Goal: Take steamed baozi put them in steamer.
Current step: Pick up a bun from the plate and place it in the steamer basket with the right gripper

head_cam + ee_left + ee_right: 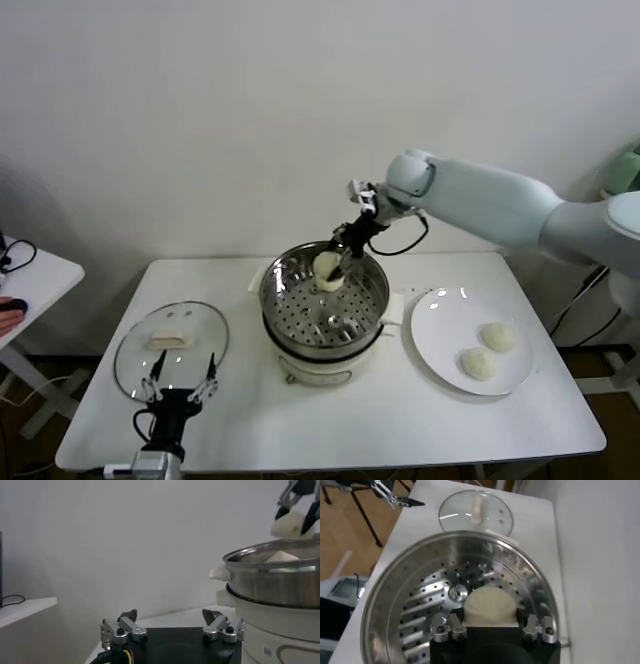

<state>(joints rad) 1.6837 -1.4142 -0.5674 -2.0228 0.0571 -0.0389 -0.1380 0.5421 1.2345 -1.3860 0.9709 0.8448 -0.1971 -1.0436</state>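
Note:
My right gripper (337,262) is shut on a cream-white baozi (326,267) and holds it just inside the far rim of the shiny perforated steamer (290,300). In the right wrist view the bun (490,605) sits between the fingers, above the steamer's holed bottom (420,605). In the left wrist view the held bun (289,526) hangs over the steamer wall (270,580). Two more baozi (498,336) (477,363) lie on the white plate (440,320). My left gripper (183,384) is open and empty at the table's front left.
The glass lid (130,365) with its white handle lies flat at the left, just beyond the left gripper. The steamer stands on a white pot base (315,368) at the table's middle. A side table (40,275) stands at the far left.

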